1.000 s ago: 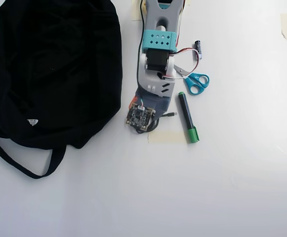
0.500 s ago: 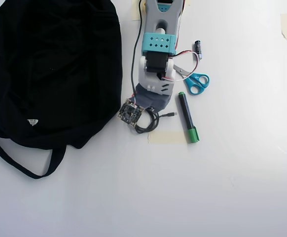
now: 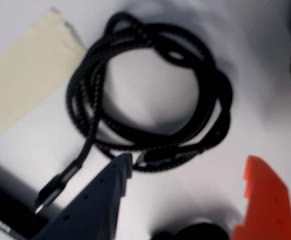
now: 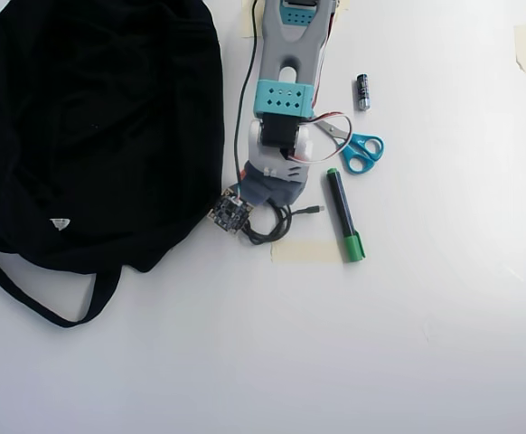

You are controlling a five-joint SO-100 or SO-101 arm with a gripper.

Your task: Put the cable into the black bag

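Observation:
The cable [image 3: 216, 115] is a black braided cord in a loose coil, lying flat on the white table, its small plug [image 3: 55, 184] trailing to the lower left. My gripper [image 3: 189, 160] is open just behind the coil. Its dark blue finger [image 3: 100, 200] has its tip at the coil's near edge, its orange finger [image 3: 263, 200] stands apart, and nothing is between them. In the overhead view the cable [image 4: 279, 228] shows below the gripper [image 4: 265, 201]. The large black bag [image 4: 100, 127] lies to the left, its edge close to the gripper.
Beige tape [image 4: 306, 251] lies just below the cable. A green-capped black marker [image 4: 344, 215], blue scissors [image 4: 362, 152] and a small battery [image 4: 362, 91] lie to the arm's right. The bag's strap [image 4: 37, 303] loops at the lower left.
In the overhead view the gripper has swung left toward the bag. More of the coil now shows. The cable has not moved.

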